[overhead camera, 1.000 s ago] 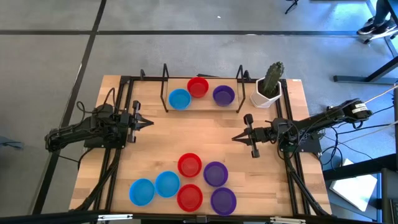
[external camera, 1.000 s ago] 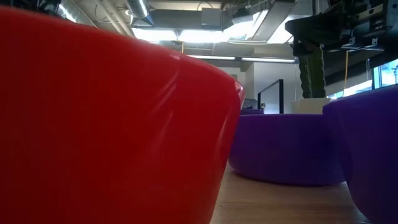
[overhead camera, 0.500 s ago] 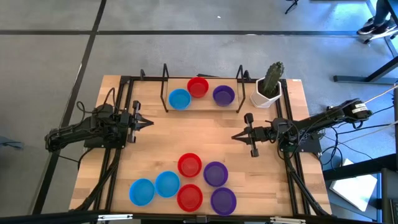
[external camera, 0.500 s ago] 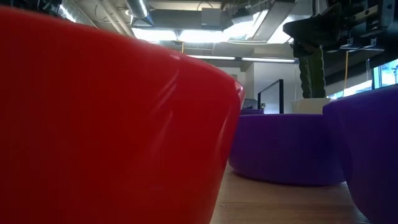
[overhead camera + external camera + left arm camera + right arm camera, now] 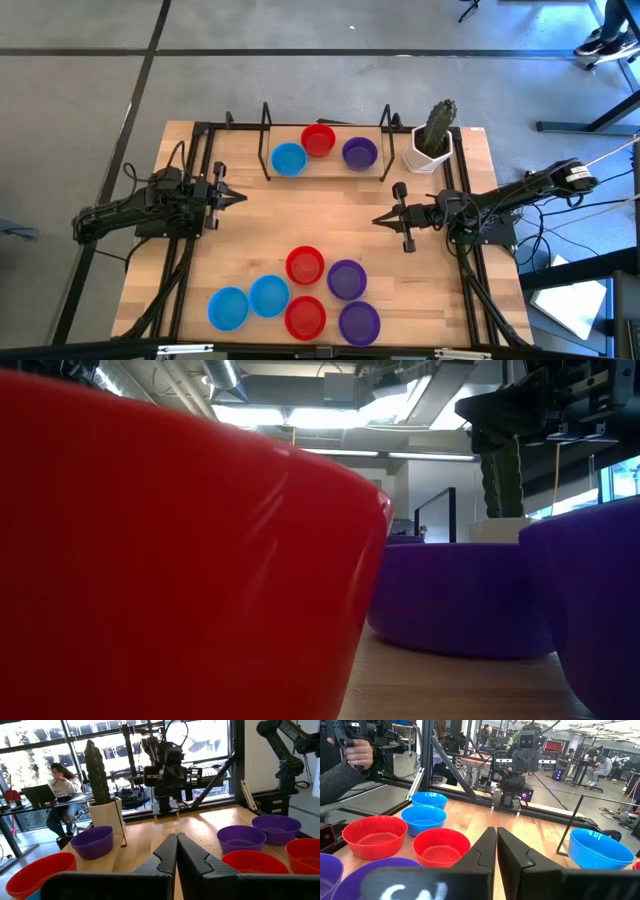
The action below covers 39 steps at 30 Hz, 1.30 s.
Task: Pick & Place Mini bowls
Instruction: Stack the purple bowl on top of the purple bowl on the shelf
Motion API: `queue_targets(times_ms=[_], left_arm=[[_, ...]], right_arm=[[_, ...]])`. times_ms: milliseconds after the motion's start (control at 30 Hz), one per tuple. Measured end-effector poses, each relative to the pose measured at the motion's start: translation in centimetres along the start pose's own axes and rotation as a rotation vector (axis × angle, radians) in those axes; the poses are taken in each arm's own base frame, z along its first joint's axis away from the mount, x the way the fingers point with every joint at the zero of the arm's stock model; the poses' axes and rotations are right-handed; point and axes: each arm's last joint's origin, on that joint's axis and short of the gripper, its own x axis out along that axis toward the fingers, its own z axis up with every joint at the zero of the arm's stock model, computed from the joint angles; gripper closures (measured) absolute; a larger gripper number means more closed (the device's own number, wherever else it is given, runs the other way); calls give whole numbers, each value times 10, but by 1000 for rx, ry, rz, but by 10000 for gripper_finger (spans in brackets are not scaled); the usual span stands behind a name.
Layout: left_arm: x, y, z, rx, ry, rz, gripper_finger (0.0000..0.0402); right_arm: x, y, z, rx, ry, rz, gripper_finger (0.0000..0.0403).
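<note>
From above, both arms wait well above the wooden surface (image 5: 330, 225), pointing at each other across bare wood: the left gripper (image 5: 240, 198) at the left edge, the right gripper (image 5: 378, 221) at the right, each with fingers pressed together and holding nothing. Six mini bowls cluster at the near edge: two blue bowls, a red bowl (image 5: 305, 265) and a purple bowl (image 5: 346, 279) in front, a second red bowl (image 5: 305, 317) and a second purple bowl (image 5: 358, 323) behind them. Three more, a blue one (image 5: 288, 158), a red one (image 5: 318, 139) and a purple one (image 5: 359, 152), sit at the far edge between black rack posts, beside a potted cactus (image 5: 434, 135). The near cluster lies well apart from both fingertips, off to the side of each arm's pointing line; the right gripper looks slightly nearer its purple back bowl, so I judge that arm better placed, though it would first have to spread its fingers. The low view is filled by a close red bowl wall (image 5: 150, 560) with purple bowls (image 5: 455, 595) beyond. The left wrist view shows its closed fingers (image 5: 167, 855) aimed at the opposite arm, bowls to either side. The right wrist view shows the same of its own fingers (image 5: 487, 847), and a person's hand (image 5: 357, 752) beyond the surface.
</note>
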Motion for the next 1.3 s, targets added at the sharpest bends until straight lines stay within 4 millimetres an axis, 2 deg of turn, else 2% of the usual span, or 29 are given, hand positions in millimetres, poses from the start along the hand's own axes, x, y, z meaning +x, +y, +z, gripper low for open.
queue_targets(times_ms=[267, 433, 667, 1300], left_arm=[[0, 0, 0, 0, 0, 0, 399], [0, 0, 0, 17, 0, 0, 394], [0, 0, 1, 13, -8, 1, 399], [0, 0, 1, 17, -7, 1, 398]], right_arm=[[0, 0, -1, 1, 14, 7, 385], [1, 3, -13, -5, 122, 42, 385], [7, 2, -9, -9, 100, 26, 385], [9, 4, -14, -32, 134, 47, 385]])
